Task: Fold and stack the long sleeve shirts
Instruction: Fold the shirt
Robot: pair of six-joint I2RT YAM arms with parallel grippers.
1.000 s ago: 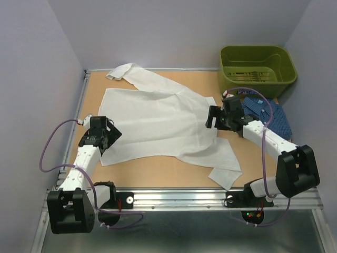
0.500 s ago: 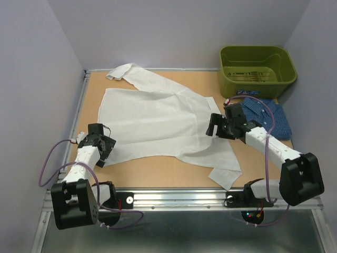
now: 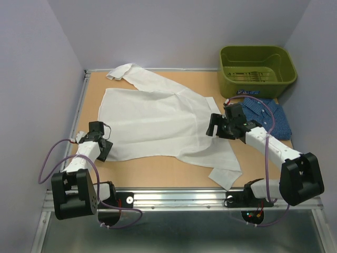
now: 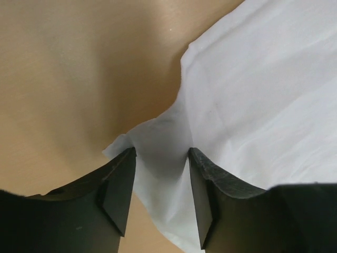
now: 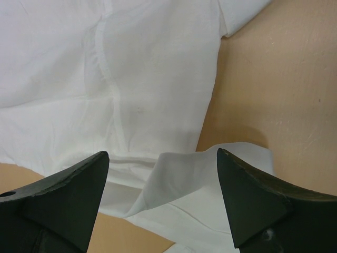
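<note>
Tan bench (image 3: 158, 169) carried the white shirt (image 3: 152, 118) spread out, blue shirt (image 3: 269, 113) lying far right. Left pincer (image 4: 161, 158) stood apart astride the white shirt's near-left corner, and right pincer (image 5: 163, 158) gaped wide over its right side.

Two shirts (image 3: 158, 118), one bin (image 3: 256, 79), two arms (image 3: 271, 145)

The white shirt (image 3: 158, 124) lies spread flat across the middle of the table (image 3: 158, 169). 1 sleeve is bunched toward the far left corner and the other trails to the near right. The dark blue shirt (image 3: 269, 115), finely patterned, lies compactly folded at the right edge, apart from it.
</note>
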